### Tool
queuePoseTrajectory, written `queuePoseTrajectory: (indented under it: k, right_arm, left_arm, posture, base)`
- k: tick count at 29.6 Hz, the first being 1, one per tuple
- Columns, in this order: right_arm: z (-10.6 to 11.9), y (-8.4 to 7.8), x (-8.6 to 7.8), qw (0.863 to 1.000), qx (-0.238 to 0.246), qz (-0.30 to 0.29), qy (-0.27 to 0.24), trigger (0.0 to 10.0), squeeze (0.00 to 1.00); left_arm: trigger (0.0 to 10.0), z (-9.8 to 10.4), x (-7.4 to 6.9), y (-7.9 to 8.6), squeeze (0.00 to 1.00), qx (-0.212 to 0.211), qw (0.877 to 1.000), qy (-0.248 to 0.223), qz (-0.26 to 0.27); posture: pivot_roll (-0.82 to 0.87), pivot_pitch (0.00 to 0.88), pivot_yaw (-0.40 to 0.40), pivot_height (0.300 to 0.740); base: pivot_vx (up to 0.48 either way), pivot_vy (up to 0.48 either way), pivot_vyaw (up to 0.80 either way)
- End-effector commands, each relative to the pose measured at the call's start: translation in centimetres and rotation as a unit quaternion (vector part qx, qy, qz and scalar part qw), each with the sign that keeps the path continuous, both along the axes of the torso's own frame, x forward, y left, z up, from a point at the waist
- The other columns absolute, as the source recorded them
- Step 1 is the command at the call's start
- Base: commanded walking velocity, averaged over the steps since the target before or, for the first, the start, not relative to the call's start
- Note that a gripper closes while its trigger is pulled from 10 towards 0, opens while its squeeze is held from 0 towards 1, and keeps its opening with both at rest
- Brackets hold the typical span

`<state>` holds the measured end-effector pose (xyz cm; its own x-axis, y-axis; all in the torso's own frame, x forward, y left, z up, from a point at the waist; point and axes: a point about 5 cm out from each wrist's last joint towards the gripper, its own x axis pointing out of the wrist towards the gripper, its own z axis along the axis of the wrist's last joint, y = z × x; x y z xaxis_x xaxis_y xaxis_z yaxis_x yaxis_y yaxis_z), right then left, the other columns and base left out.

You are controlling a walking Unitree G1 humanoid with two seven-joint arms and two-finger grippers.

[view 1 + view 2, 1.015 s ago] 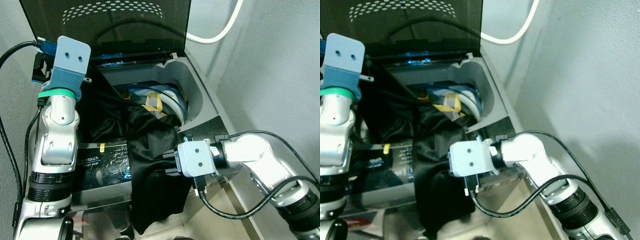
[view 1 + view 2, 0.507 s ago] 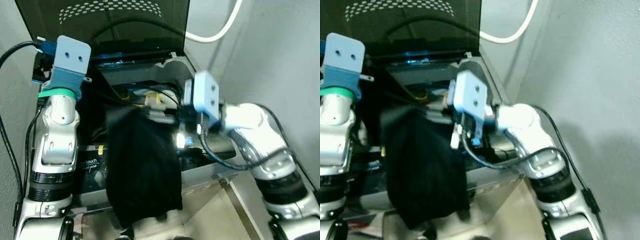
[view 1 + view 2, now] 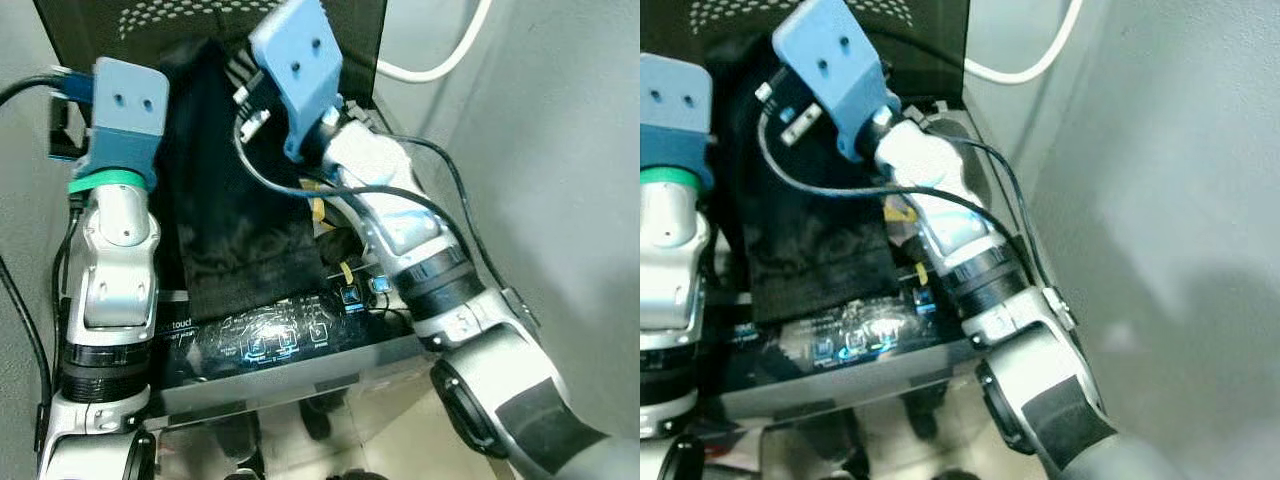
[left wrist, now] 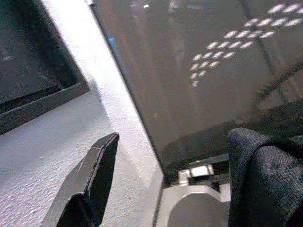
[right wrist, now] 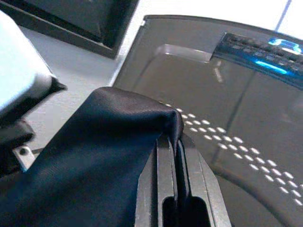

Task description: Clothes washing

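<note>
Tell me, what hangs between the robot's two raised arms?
A black garment, held up by the right gripper above the washing machine, seen in both eye views.

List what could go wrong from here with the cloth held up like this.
1. The right gripper pinches only a fold at the edge of the black cloth, so it may slip out and fall.
2. The cloth's lower end hangs at the control panel, not over the drum; if released now, it might land on the panel or slide to the floor.
3. The left gripper sits right beside the raised cloth, near the open lid, and the fabric could snag on it.
</note>
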<state>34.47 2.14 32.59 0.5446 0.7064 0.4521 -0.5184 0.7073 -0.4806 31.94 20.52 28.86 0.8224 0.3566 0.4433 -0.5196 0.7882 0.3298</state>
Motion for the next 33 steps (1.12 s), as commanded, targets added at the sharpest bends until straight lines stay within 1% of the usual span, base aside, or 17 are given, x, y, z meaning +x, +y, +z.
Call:
queuePoseTrajectory:
  k: [1,4,5,8,9,11,12,13,14,16,17,22,23,26,29,32,33]
  right_arm:
    - [-0.1,0.6,-0.1,1.000,-0.008,-0.012,-0.017,10.0,0.00]
    - [-0.7,1.0,-0.1,0.999,-0.026,-0.018,-0.024,10.0,0.00]
    - [-2.1,1.2,0.0,0.998,-0.059,-0.014,-0.013,10.0,0.00]
    - [-3.1,1.3,0.2,0.997,-0.078,-0.010,-0.005,10.0,0.00]
    - [-5.4,1.2,0.3,0.990,-0.141,0.011,0.018,10.0,0.00]
    - [-5.4,1.2,0.3,0.990,-0.141,0.011,0.018,10.0,0.00]
    - [-7.0,0.6,0.3,0.983,-0.181,0.022,0.036,10.0,0.00]
    - [-7.0,0.6,0.3,0.983,-0.181,0.022,0.036,10.0,0.00]
    - [-8.2,-0.1,0.2,0.976,-0.207,0.046,0.056,10.0,0.00]
    - [-8.2,-0.1,0.2,0.976,-0.207,0.046,0.056,10.0,0.00]
    - [-8.7,-0.9,0.1,0.971,-0.215,0.067,0.075,10.0,1.00]
    - [-9.1,-3.6,-0.8,0.952,-0.256,0.136,0.096,10.0,1.00]
    - [-8.9,-4.0,-1.1,0.952,-0.247,0.150,0.103,10.0,0.00]
    - [-8.7,-4.2,-1.2,0.952,-0.239,0.159,0.108,10.0,0.00]
    - [-7.9,-6.7,-2.0,0.953,-0.189,0.192,0.138,10.0,0.00]
    - [-7.7,-7.5,-2.3,0.952,-0.177,0.202,0.147,10.0,0.00]
    - [-7.7,-8.4,-2.8,0.952,-0.158,0.210,0.156,10.0,0.00]
  left_arm:
    - [10.0,0.5,-0.6,0.2,0.00,0.006,1.000,-0.022,0.014]
    - [10.0,0.5,-0.7,0.2,0.00,0.008,1.000,-0.021,0.013]
    - [10.0,0.2,-0.6,0.1,0.00,0.011,1.000,-0.012,0.004]
    - [10.0,0.1,-0.5,-0.1,0.00,0.014,1.000,-0.006,-0.003]
    - [10.0,-0.2,-0.3,-0.6,0.00,0.016,1.000,0.004,-0.022]
    - [10.0,-0.2,-0.3,-0.6,0.00,0.016,1.000,0.004,-0.022]
    - [10.0,-0.5,-0.1,-1.0,0.00,0.015,0.999,0.014,-0.043]
    - [10.0,-0.5,-0.1,-1.0,0.00,0.015,0.999,0.014,-0.043]
    - [10.0,-0.6,0.0,-1.5,0.00,0.015,0.998,0.020,-0.059]
    - [10.0,-0.6,0.0,-1.5,0.00,0.015,0.998,0.020,-0.059]
    - [10.0,-0.8,0.0,-1.8,0.00,0.015,0.997,0.023,-0.068]
    - [10.0,-0.9,0.0,-1.9,0.00,0.019,0.997,0.032,-0.074]
    - [10.0,-1.0,0.0,-1.9,0.00,0.019,0.996,0.034,-0.075]
    - [10.0,-1.0,0.0,-2.0,0.00,0.019,0.996,0.035,-0.076]
    - [10.0,-1.4,-0.1,-2.5,0.00,0.019,0.993,0.048,-0.106]
    - [10.0,-1.5,-0.1,-2.7,0.00,0.021,0.991,0.052,-0.119]
    - [10.0,-1.5,-0.1,-2.9,0.00,0.021,0.990,0.054,-0.129]
  posture:
    - [0.01,0.000,-0.004,0.740]
    - [0.01,0.000,-0.004,0.740]
    - [0.01,0.000,-0.002,0.740]
    - [0.01,0.000,0.000,0.740]
    - [0.00,0.000,0.006,0.740]
    - [0.00,0.000,0.006,0.740]
    - [-0.01,0.000,0.011,0.740]
    - [-0.01,0.000,0.011,0.740]
    - [-0.02,0.000,0.017,0.740]
    - [-0.02,0.000,0.017,0.740]
    - [-0.02,0.000,0.022,0.740]
    - [-0.01,0.002,0.032,0.740]
    - [-0.01,0.003,0.032,0.740]
    - [-0.01,0.003,0.032,0.740]
    - [-0.01,0.019,0.039,0.740]
    - [-0.01,0.019,0.039,0.740]
    - [-0.02,0.026,0.039,0.740]
  base:
    - [0.000,0.000,0.00]
    - [0.000,0.000,0.00]
    - [0.000,0.000,0.00]
    - [0.000,0.000,0.00]
    - [0.000,0.000,0.00]
    - [0.000,0.000,0.00]
    - [0.000,0.000,0.00]
    - [0.000,0.000,0.00]
    - [0.000,0.000,0.00]
    - [0.000,0.000,0.00]
    - [0.000,0.000,0.00]
    - [0.000,0.000,0.00]
    - [0.000,0.000,0.00]
    - [0.000,0.000,0.00]
    - [0.000,0.000,0.00]
    - [0.000,0.000,0.00]
    - [0.000,0.000,0.00]
